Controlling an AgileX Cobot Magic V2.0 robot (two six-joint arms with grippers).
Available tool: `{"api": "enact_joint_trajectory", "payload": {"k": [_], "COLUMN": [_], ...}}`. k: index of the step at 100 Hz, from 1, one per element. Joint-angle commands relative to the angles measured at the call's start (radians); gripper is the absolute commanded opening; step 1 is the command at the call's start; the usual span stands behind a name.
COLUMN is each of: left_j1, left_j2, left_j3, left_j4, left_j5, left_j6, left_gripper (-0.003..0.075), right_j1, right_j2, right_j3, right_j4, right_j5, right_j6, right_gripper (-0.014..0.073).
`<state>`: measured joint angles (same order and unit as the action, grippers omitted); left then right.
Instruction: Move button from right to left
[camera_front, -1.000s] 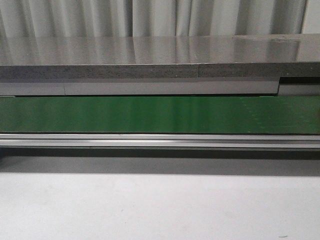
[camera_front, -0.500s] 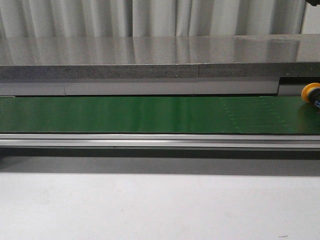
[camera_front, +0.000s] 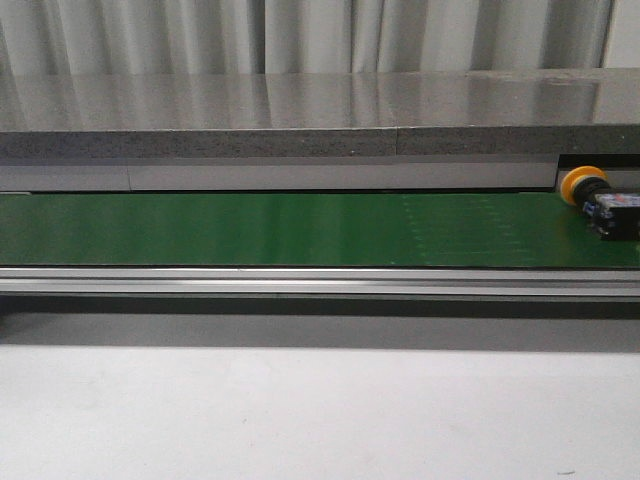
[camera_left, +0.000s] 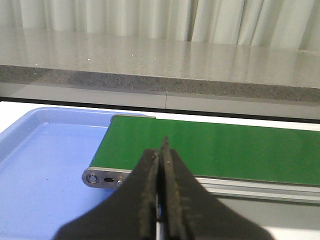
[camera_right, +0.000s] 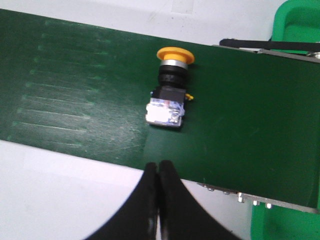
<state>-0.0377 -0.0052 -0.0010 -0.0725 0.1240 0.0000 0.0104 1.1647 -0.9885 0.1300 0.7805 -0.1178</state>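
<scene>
The button (camera_front: 598, 203) lies on its side at the far right of the green conveyor belt (camera_front: 300, 230), yellow cap toward the back. In the right wrist view the button (camera_right: 169, 87) lies on the belt (camera_right: 75, 75), well ahead of my right gripper (camera_right: 158, 167), which is shut and empty over the belt's near edge. My left gripper (camera_left: 161, 150) is shut and empty, hovering before the belt's left end (camera_left: 210, 147). Neither gripper shows in the front view.
A blue tray (camera_left: 45, 165) sits under and beside the belt's left end. A green bin (camera_right: 300, 25) stands at the belt's right end. A grey stone counter (camera_front: 300, 110) runs behind the belt, a white table (camera_front: 300, 410) in front.
The button has come into the front view from the right edge and travelled left along the belt. Earlier the belt was bare.
</scene>
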Motion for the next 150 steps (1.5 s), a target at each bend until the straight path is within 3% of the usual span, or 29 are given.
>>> {"api": "enact_joint_trajectory", "payload": {"k": [1, 44, 75, 108, 150], "left_j1": [-0.007, -0.007, -0.007, -0.007, -0.007], "left_j2": [-0.032, -0.032, -0.032, -0.032, -0.032], "left_j3": [0.044, 0.044, 0.044, 0.044, 0.044], "left_j4": [0.0, 0.0, 0.0, 0.0, 0.002], "left_j5": [-0.079, -0.079, -0.079, -0.079, -0.079], "left_j6": [-0.012, -0.012, -0.012, -0.012, -0.012], "left_gripper": [-0.002, -0.002, -0.002, -0.002, -0.002], "right_j1": [0.001, 0.001, 0.001, 0.001, 0.001], "right_j2": [-0.101, -0.485, -0.69, -0.898, -0.985], "right_j3": [0.047, 0.383, 0.504, 0.565, 0.565], "right_j4": [-0.009, -0.036, -0.033, -0.033, -0.032], "right_j5": [-0.12, -0.383, -0.381, -0.449, -0.443], "right_j6": [0.01, 0.043, 0.041, 0.041, 0.041], "right_gripper": [-0.0067, -0.0067, -0.0067, -0.0067, -0.0067]}}
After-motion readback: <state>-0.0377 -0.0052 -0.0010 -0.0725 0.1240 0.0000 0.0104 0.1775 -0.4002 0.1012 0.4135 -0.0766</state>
